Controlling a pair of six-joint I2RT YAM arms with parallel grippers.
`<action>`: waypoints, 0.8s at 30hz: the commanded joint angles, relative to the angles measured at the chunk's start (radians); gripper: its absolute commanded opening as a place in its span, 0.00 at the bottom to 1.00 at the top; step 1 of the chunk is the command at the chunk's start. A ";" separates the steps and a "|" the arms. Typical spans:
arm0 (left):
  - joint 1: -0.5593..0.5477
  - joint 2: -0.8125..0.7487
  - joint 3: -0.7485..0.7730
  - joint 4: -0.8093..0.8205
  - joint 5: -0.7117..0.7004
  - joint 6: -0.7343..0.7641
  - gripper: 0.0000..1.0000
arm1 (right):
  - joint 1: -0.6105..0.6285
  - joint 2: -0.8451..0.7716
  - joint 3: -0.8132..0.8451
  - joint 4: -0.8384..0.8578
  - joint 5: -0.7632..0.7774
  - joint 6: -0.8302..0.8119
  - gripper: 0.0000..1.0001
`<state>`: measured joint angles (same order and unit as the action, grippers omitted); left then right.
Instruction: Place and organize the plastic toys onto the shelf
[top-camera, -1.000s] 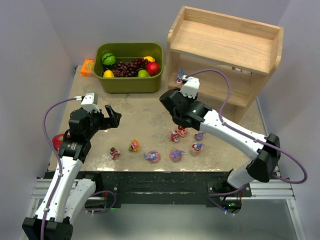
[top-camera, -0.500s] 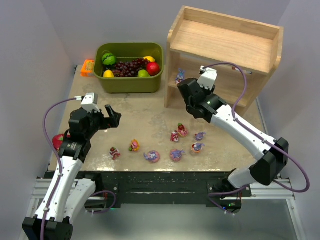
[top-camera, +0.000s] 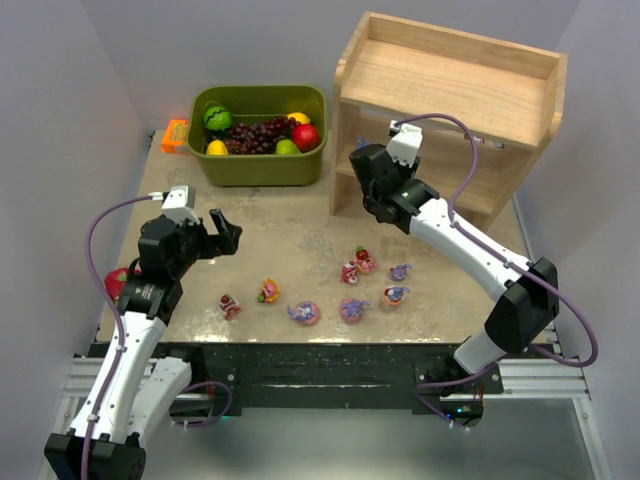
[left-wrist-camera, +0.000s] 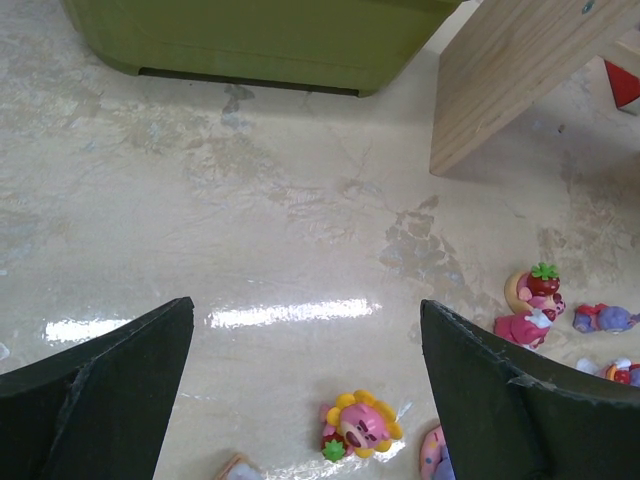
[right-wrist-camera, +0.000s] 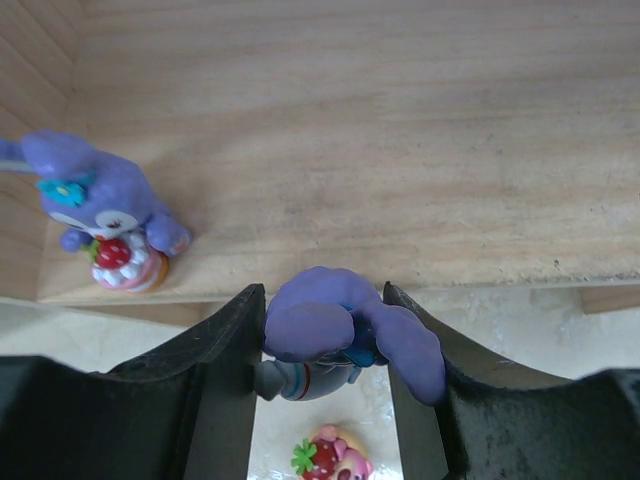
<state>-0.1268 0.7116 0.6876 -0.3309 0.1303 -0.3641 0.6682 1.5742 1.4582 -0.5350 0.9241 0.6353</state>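
Carried across for shelving, not yet released.
Top view: swung the right tool (top-camera: 365, 165) off the beige bench (top-camera: 280, 240) up to the light wooden two-tier shelf (top-camera: 450, 90). Left wrist: held the left tool (left-wrist-camera: 305, 380) wide open, empty. Right wrist: gripped a blue-purple plastic bunny (right-wrist-camera: 340, 330) at the lower tier's front edge, near a standing bunny (right-wrist-camera: 100, 215).

Bright, table (left-wrist-camera: 290, 313) glare, edges poss. soft

right tool (right-wrist-camera: 322, 335), clamped on purple bunny (right-wrist-camera: 305, 325), moved forward and rightward, reaching shelf (right-wrist-camera: 420, 150) lower tier edge
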 joint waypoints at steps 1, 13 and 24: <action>-0.005 0.005 0.006 0.012 -0.009 0.008 0.99 | -0.007 -0.078 -0.009 0.134 0.007 -0.055 0.00; -0.005 0.006 0.007 0.010 -0.012 0.007 1.00 | -0.082 -0.135 -0.154 0.368 -0.197 -0.209 0.00; -0.004 0.008 0.006 0.009 -0.015 0.007 1.00 | -0.111 -0.111 -0.177 0.443 -0.258 -0.273 0.06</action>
<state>-0.1268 0.7177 0.6876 -0.3317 0.1253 -0.3641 0.5766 1.4666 1.2678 -0.1783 0.6945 0.4076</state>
